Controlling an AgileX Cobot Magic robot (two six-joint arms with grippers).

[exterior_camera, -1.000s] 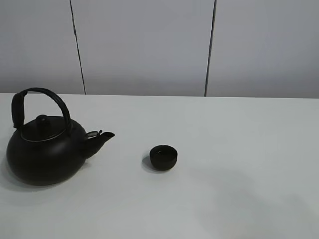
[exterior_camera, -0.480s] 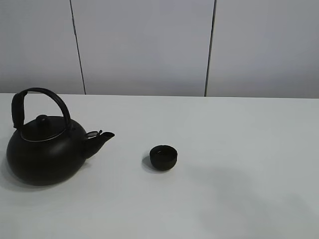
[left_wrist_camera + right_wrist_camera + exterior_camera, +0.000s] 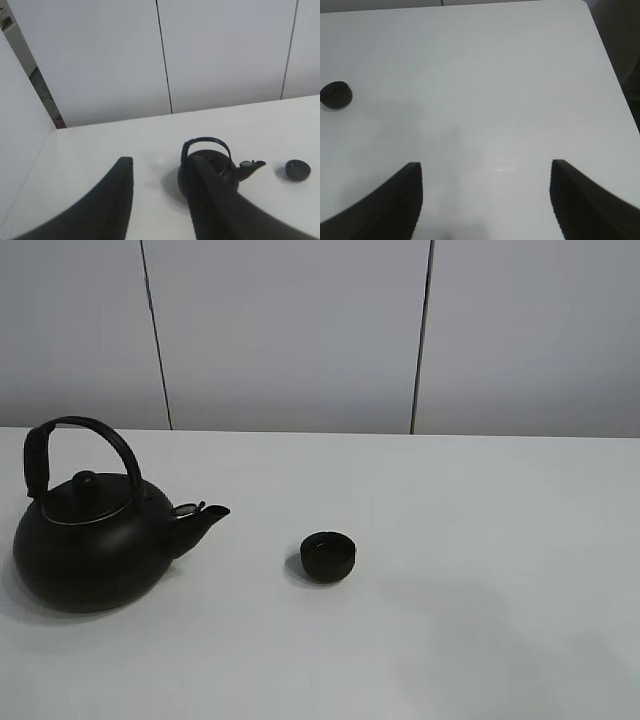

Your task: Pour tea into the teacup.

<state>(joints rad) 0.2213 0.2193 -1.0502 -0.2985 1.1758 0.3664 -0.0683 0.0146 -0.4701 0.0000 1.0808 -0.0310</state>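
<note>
A big round black kettle (image 3: pixel 88 540) with an arched handle stands on the white table at the left, its spout pointing right toward the teacup. The small black teacup (image 3: pixel 328 556) sits near the table's middle. Neither gripper shows in the exterior high view. In the left wrist view my left gripper (image 3: pixel 161 162) is open and empty, well back from the kettle (image 3: pixel 207 172); the teacup (image 3: pixel 297 169) lies beyond the spout. In the right wrist view my right gripper (image 3: pixel 486 167) is wide open and empty above bare table, with the teacup (image 3: pixel 336 95) far off to one side.
The white table (image 3: pixel 480 540) ends at a grey panelled wall (image 3: pixel 290 330) behind it. The table's far right edge and corner (image 3: pixel 587 6) show in the right wrist view.
</note>
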